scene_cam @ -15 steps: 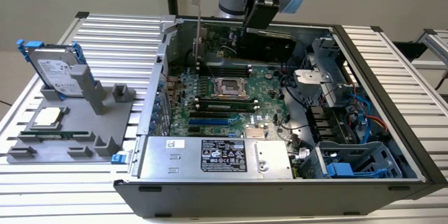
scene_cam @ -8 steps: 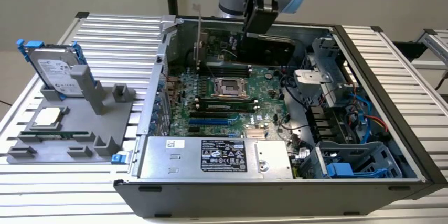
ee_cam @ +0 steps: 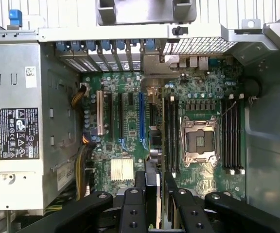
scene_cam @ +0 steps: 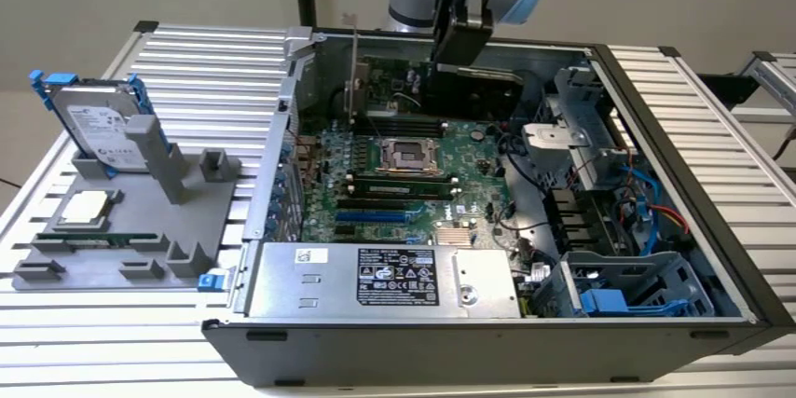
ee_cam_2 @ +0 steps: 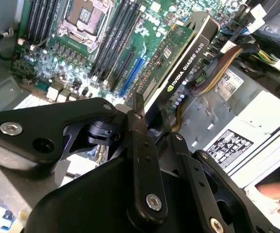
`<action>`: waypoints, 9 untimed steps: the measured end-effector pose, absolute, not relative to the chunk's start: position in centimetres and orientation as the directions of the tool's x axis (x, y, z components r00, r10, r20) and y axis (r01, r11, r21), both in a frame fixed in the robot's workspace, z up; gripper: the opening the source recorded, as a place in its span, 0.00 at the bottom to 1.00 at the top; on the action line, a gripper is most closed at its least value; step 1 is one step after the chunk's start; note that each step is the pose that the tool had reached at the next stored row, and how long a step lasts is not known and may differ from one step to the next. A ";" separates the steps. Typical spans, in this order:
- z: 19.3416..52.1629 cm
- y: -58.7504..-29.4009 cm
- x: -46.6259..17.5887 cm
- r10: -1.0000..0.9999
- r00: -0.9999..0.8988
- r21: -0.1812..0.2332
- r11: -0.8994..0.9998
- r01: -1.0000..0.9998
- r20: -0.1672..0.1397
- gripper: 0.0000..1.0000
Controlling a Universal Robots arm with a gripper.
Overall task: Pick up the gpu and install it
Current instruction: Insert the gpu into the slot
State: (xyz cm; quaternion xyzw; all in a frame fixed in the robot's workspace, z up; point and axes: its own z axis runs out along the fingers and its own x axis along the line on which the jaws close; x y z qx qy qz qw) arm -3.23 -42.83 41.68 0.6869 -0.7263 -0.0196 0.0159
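My gripper (scene_cam: 467, 61) is shut on the top edge of the gpu (scene_cam: 474, 92), a slim card with a black cover. It hangs upright over the far part of the open computer case (scene_cam: 672, 137). In the second wrist view the gpu (ee_cam_2: 186, 53) runs edge-on away from the gripper (ee_cam_2: 152, 114), black cover on one side and green board on the other. In the first wrist view the gpu (ee_cam: 153, 145) sits between the fingers (ee_cam: 140, 184) above the motherboard (ee_cam: 125, 121). It hangs beside a blue slot (ee_cam: 141, 116). I cannot tell if it touches a slot.
The silver power supply (scene_cam: 373, 277) fills the case's near side, with a blue drive cage (scene_cam: 622, 291) and cables at the exterior view's right. Outside the case, a grey fixture (scene_cam: 125, 240) holds a hard drive with blue rails (scene_cam: 93, 123) and a processor chip (scene_cam: 81, 207).
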 end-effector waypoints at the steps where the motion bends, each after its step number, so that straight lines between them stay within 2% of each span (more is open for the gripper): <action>1: 41.7 -42.8 -3.2 -0.998 -0.056 0.050 0.056 -0.997 -0.004 0.00; 9: 41.5 -42.8 -3.2 -0.998 -0.056 0.050 0.056 -0.997 -0.003 0.00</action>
